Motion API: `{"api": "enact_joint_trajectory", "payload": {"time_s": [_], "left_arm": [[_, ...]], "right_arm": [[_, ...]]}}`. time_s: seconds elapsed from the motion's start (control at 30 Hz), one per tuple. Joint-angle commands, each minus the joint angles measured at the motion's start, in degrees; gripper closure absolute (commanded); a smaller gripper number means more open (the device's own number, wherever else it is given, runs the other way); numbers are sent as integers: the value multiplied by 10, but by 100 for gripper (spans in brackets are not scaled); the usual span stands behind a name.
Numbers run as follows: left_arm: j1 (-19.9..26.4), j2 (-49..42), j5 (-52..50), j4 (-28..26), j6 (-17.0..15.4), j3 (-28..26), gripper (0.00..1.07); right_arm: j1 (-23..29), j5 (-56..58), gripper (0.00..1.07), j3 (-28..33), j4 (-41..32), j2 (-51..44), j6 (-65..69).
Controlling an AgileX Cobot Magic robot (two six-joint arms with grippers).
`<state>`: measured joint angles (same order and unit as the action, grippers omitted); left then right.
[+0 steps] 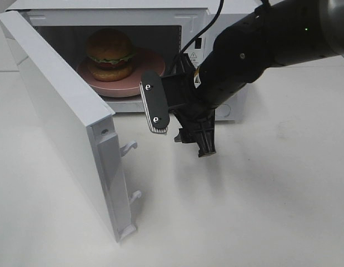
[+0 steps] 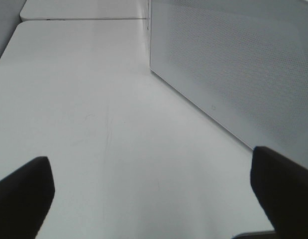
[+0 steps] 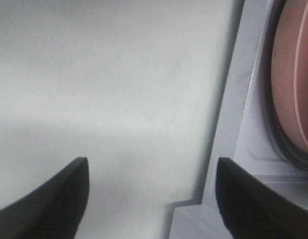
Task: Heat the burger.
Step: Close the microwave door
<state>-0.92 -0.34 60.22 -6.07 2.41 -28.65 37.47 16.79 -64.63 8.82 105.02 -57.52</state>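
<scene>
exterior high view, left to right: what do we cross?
Open microwave door → burger → right gripper → black arm

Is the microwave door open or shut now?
Open. The door stands far out, and the burger on its pink plate shows inside.

High frontal overview plus two close wrist views beside microwave [image 1: 60, 105]
</scene>
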Motion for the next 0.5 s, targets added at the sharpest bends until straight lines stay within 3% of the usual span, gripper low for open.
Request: {"api": "enact_joint_trajectory", "payload": {"time_s": [0.03, 0.5], "left_arm": [[2, -14, -8, 0, 1, 1, 6], [2, -14, -8, 0, 1, 1, 6]], "right_arm": [[1, -17, 37, 36, 2, -37, 34], [1, -13, 38, 143, 2, -154, 199]]}}
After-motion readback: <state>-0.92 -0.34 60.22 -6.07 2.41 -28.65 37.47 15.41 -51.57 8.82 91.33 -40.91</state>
